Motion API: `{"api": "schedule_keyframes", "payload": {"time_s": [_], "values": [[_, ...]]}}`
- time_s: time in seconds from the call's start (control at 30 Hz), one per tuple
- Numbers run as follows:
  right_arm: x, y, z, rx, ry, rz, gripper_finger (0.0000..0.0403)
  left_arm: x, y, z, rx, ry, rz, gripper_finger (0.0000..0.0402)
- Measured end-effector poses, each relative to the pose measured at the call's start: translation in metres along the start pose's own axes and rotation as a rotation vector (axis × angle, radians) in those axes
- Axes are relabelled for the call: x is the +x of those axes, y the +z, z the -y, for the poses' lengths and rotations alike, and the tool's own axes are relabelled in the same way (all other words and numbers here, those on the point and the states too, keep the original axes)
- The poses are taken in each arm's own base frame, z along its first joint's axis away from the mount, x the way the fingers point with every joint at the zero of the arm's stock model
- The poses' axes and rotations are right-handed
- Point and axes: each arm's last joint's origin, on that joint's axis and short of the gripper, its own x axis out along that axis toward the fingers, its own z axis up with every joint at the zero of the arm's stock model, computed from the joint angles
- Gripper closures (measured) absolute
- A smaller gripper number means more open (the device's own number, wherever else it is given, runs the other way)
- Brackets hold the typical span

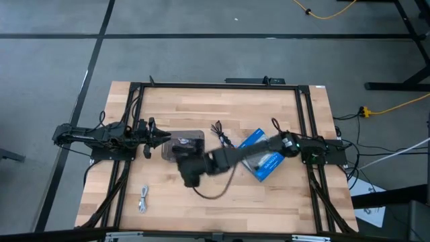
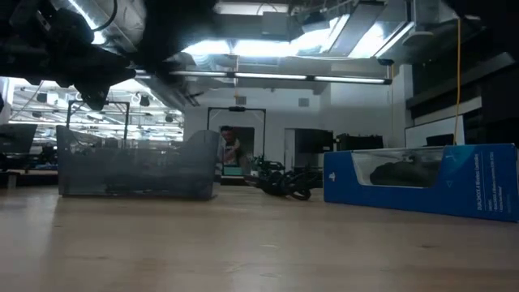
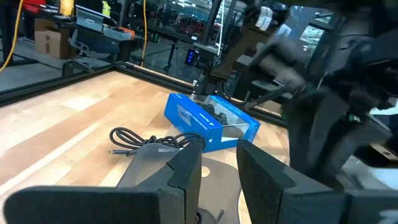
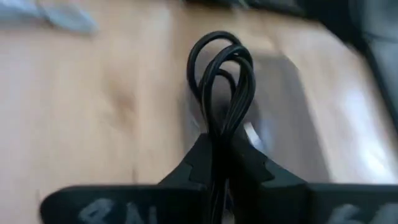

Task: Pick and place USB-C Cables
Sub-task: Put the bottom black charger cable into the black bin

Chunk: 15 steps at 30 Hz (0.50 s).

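Observation:
My right gripper [image 4: 219, 163] reaches across the table to just near of the grey translucent tray [image 1: 183, 142] and is shut on a black bundled USB-C cable [image 4: 225, 74]. A second black cable [image 1: 222, 133] lies on the wood between the tray and the blue box [image 1: 261, 156]. A grey-white cable [image 1: 144, 199] lies near the table's near-left corner. No light blue cable shows. My left gripper [image 3: 219, 177] waits open at the tray's left side, touching nothing. My right gripper pinches the black cable bundle between its two fingers, across the bundled strands [image 4: 219, 140]. The loop end [image 4: 214, 46] sticks out forward past the fingertips. The bundle is lifted above the wood beside the tray [image 4: 280, 106].
The blue box [image 2: 422, 182] lies right of centre under the right arm. The tray [image 2: 138, 166] stands left of centre. Black frame rails run along the table's left, right and far sides. Bare wood lies along the near edge. A person shows far off in the room behind.

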Motion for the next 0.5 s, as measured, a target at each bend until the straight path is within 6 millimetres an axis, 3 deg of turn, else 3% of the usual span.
{"api": "schedule_keyframes", "payload": {"time_s": [0.07, 0.17, 0.37, 0.5], "values": [[0.014, 0.005, 0.016, 0.019, 0.108, 0.059, 0.0373, 0.000, 0.000, 0.000, 0.000, 0.000, 0.000, 0.0305], [0.028, 0.005, 0.037, 0.035, 0.117, 0.095, 0.0373, 0.000, 0.000, 0.000, 0.005, 0.001, 0.000, 0.0305], [0.050, -0.016, 0.068, 0.005, 0.100, -0.022, 0.0373, 0.000, 0.000, 0.000, 0.063, 0.003, 0.001, 0.0305], [0.062, -0.029, 0.083, 0.105, 0.101, -0.094, 0.0367, 0.000, 0.000, 0.000, 0.075, 0.007, 0.002, 0.0305]]}}
